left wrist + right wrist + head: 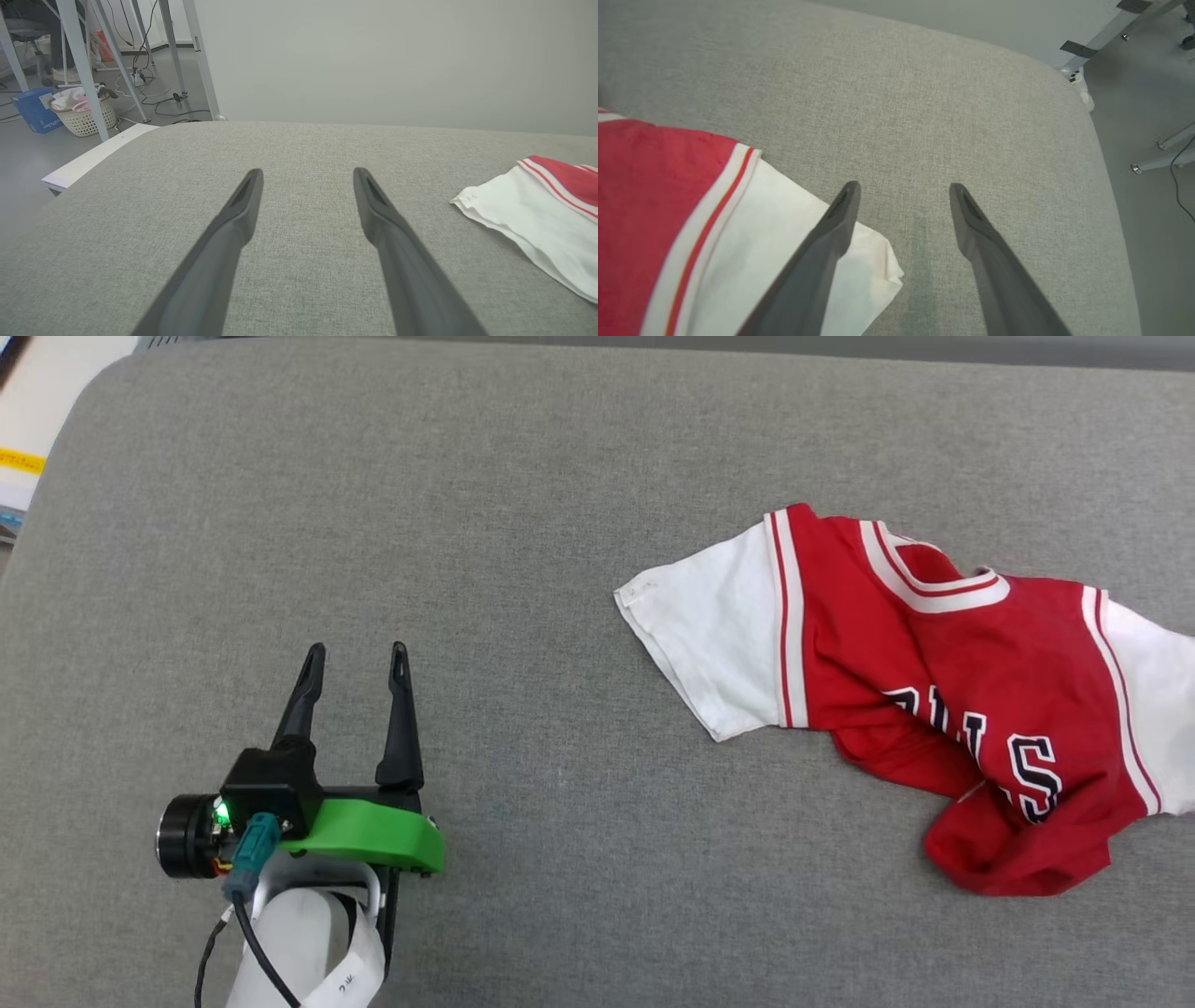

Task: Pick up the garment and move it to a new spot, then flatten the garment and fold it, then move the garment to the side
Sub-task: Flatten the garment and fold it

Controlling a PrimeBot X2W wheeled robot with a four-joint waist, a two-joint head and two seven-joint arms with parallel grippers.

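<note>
Garment (934,691) is lying crumpled on the table's (560,476) right half; left end effector (359,658) is gaping over bare surface, right end effector (903,186) gaping over its sleeve edge.

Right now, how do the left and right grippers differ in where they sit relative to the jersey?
The left gripper hovers over bare grey padding, well apart from the jersey; the right gripper is at its white sleeve, one finger crossing over it. Both have fingers spread open, holding nothing.
</note>
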